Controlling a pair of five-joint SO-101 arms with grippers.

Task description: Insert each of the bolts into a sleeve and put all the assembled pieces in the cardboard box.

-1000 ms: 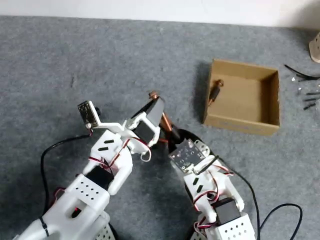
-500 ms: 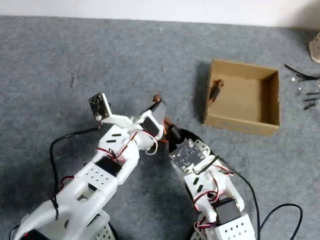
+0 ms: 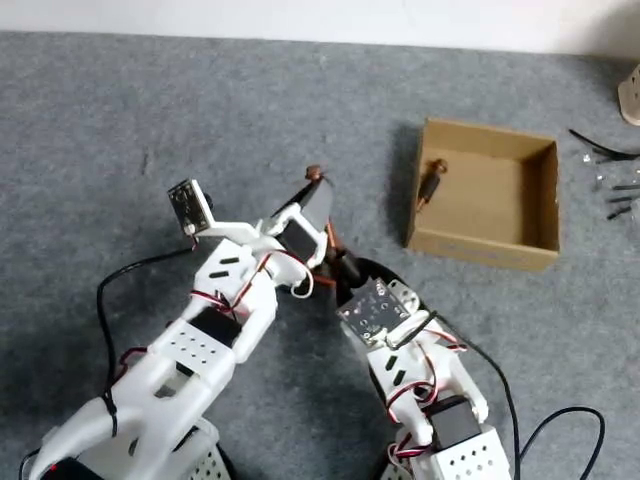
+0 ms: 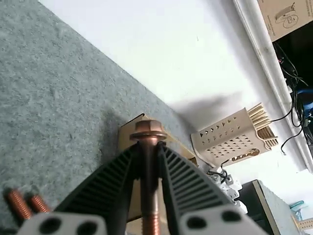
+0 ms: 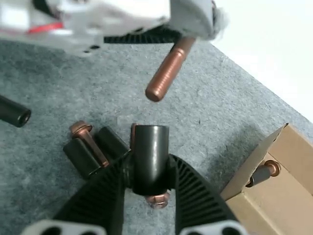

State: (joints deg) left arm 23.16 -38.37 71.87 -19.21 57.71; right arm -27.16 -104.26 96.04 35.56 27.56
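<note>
Right wrist view | right gripper [image 5: 150, 165] grips sleeve [image 5: 150, 142] | left gripper [image 4: 148, 147] grips bolt [image 5: 166, 71] | bolt tip near sleeve, apart

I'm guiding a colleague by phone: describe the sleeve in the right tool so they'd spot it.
Start at the two white arms on the grey mat. The right tool clamps a black sleeve, a copper bolt close by. The other sleeves lie on the mat or in the box; this one alone sits between jaws.

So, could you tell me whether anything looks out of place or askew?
Nothing looks spilled or damaged. The bolt in the left gripper is tilted relative to the sleeve in the right gripper, so they are not aligned.
</note>
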